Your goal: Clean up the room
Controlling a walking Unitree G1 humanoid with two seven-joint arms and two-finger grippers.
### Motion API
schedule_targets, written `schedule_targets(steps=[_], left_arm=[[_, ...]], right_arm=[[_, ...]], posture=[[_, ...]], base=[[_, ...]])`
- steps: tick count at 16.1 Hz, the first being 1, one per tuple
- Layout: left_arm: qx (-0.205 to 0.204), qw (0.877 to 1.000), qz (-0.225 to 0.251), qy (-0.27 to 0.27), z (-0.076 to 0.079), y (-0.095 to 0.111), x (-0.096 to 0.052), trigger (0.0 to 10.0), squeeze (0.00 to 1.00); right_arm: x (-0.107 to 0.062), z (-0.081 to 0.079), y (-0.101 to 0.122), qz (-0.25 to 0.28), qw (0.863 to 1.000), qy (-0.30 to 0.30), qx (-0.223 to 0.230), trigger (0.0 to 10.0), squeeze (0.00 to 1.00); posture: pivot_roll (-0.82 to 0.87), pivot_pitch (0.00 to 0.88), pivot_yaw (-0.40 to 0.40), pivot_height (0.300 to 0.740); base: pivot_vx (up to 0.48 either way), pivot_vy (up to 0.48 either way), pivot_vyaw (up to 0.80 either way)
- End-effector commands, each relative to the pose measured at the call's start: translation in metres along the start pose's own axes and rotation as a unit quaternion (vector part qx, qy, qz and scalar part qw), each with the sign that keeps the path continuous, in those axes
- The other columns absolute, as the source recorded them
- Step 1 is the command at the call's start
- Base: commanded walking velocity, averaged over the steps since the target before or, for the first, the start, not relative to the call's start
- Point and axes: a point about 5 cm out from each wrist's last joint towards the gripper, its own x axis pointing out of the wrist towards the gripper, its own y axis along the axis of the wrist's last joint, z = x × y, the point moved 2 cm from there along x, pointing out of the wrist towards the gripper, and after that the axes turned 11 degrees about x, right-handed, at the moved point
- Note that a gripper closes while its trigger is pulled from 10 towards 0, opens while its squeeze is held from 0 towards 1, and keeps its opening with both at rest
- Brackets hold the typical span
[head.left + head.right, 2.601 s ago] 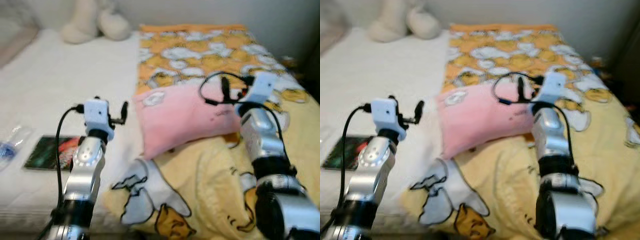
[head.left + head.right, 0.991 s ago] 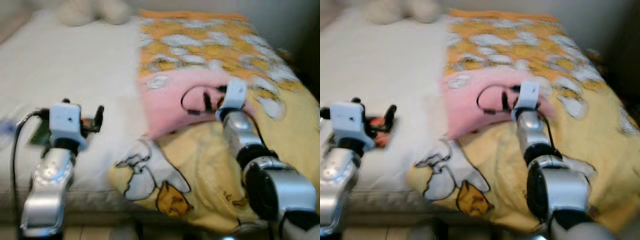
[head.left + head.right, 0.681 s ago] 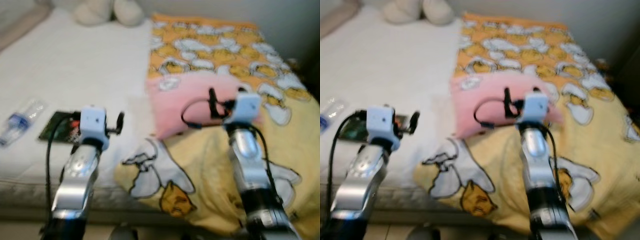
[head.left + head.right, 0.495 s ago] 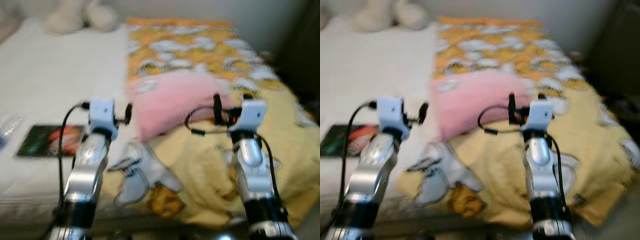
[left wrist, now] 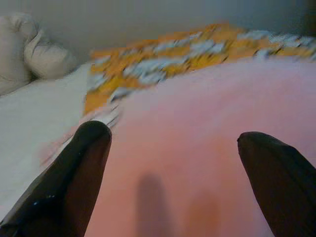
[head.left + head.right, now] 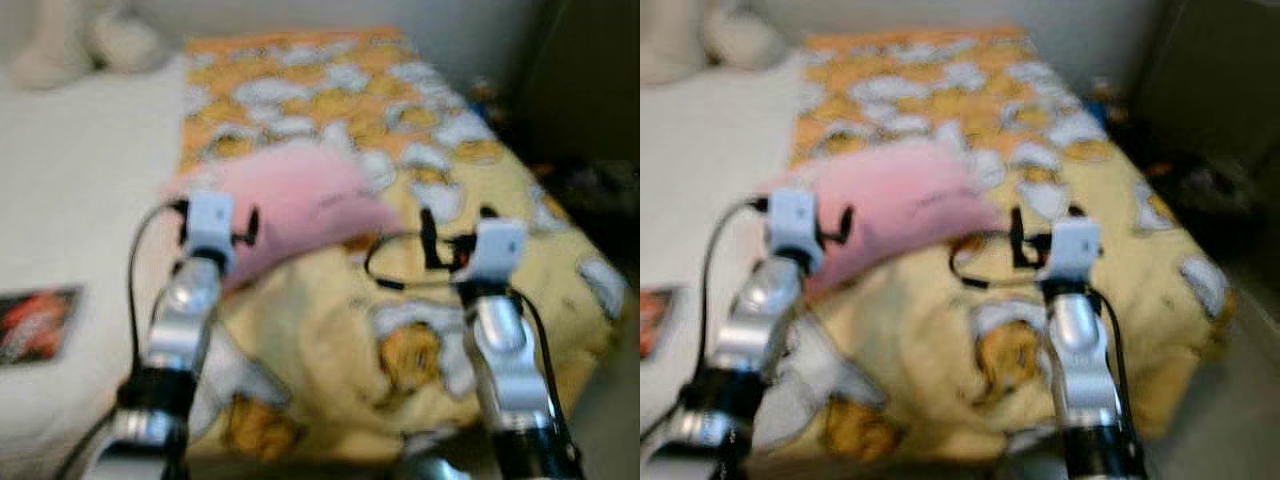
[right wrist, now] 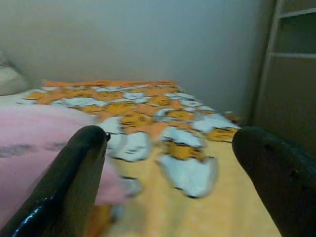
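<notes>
Overhead, both silver arms reached forward from the lower edge of the blurred head views, forearms raised and wrists level over the bed. The left gripper point(image 5: 173, 148) hovered low above the pink pillow point(image 6: 290, 205), its two black fingers point(image 5: 81, 163) spread wide with nothing between them, the pink fabric showing through the gap. The right gripper point(image 7: 170, 148) was held over the yellow cartoon-print blanket point(image 6: 400, 300), its fingers point(image 7: 79, 168) likewise spread wide and empty, pointed along the bed toward the far wall beside a dark shelf unit point(image 7: 291, 74).

The pillow lay on the bed near the blanket's left edge, partly on the white sheet point(image 6: 70, 200). Its long axis ran roughly across the bed, slightly slanted, the right end resting on the blanket. The blanket itself stretched lengthwise away from the robot, orange-patterned at its far end and rumpled near the front edge. A dark book point(image 6: 30, 325) lay flat on the sheet well left of the left arm. A pale plush toy point(image 6: 90, 40) sat at the far corner of the bed.
</notes>
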Motion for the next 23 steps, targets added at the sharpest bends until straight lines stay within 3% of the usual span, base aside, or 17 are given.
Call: schedule_targets(steps=[1, 5, 7, 11, 13, 18, 23], left_arm=[[-0.004, 1.000, 0.009, -0.006, 0.006, 0.005, 0.004, 10.0, 0.00], [0.003, 1.000, 0.011, 0.007, -0.001, 0.012, 0.019, 10.0, 0.00], [0.009, 1.000, 0.010, 0.025, -0.013, 0.023, 0.037, 10.0, 0.00], [0.002, 0.999, 0.004, 0.035, -0.019, 0.044, 0.056, 10.0, 0.00], [0.000, 0.999, 0.002, 0.042, -0.022, 0.047, 0.059, 10.0, 0.00], [0.049, 0.996, -0.028, 0.072, -0.043, 0.054, 0.067, 10.0, 0.00], [0.047, 0.987, -0.129, 0.083, -0.066, 0.027, 0.062, 10.0, 0.00]], right_arm=[[-0.005, 0.006, -0.001, -0.009, 1.000, -0.014, -0.003, 10.0, 0.00], [-0.008, 0.002, -0.012, -0.035, 0.999, -0.008, -0.010, 10.0, 0.00], [-0.010, -0.002, -0.011, -0.036, 0.999, 0.001, -0.002, 10.0, 0.00], [-0.028, -0.009, -0.016, -0.053, 0.998, 0.015, 0.004, 10.0, 0.00], [-0.037, -0.007, -0.017, -0.058, 0.998, 0.012, 0.004, 10.0, 0.00], [-0.065, -0.002, -0.019, -0.089, 0.996, -0.003, 0.017, 10.0, 0.00], [-0.093, -0.005, -0.021, -0.129, 0.991, 0.002, 0.042, 10.0, 0.00]], posture=[[-0.12, 0.000, 0.058, 0.740], [-0.12, 0.000, 0.057, 0.740], [-0.12, 0.000, 0.055, 0.740], [-0.16, 0.000, 0.071, 0.740], [-0.18, 0.000, 0.081, 0.740], [-0.22, 0.014, 0.086, 0.740], [-0.26, 0.086, 0.085, 0.740]], base=[[0.000, 0.000, -0.74], [0.000, 0.000, -0.37], [0.390, 0.000, 0.00], [0.450, 0.000, 0.00], [0.292, 0.379, 0.00], [0.113, 0.155, 0.00], [0.000, 0.000, 0.00]])
